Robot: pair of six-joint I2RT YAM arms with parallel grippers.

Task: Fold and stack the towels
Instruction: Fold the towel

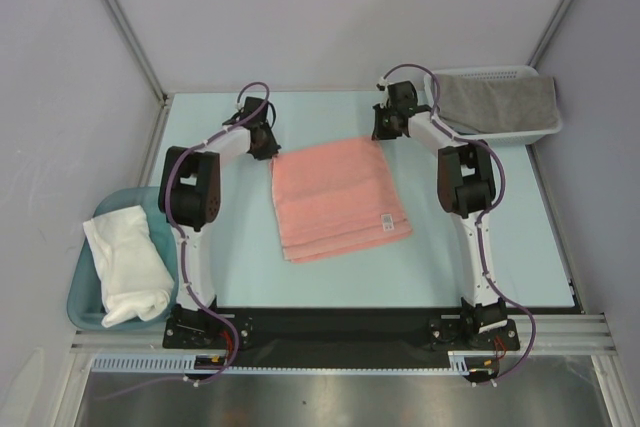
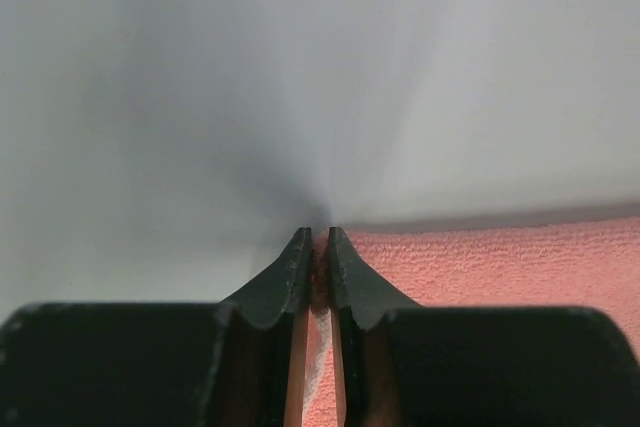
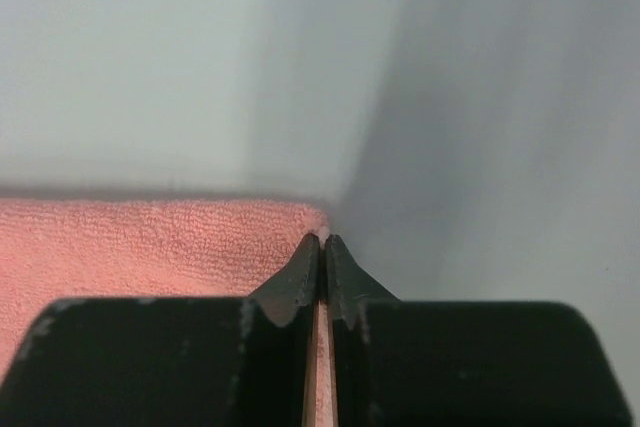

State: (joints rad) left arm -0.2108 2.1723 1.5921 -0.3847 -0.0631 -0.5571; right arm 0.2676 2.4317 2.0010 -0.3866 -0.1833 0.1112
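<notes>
**Thin grips risk a skewed fold**

The salmon-pink towel [image 1: 335, 197] lies flat mid-table, its label [image 1: 386, 221] toward the near right corner. The left claw [image 2: 317, 239] and right claw [image 3: 322, 240] each clamp a far corner. Both bites look shallow, so an uneven or hasty lift could slip a corner free and skew the fold.

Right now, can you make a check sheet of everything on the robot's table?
Surface: pale blue table, flat, no spills seen.
Job's things: pink towel folded flat in the middle; white towel in the teal tub at left; grey towel in the white basket at far right.
Clutter: nothing seen.
Pincers: left pincer and right pincer each shut on a far corner of the pink towel.
Cables: purple cables running along both arms.
Surroundings: plain grey walls around the table.
</notes>
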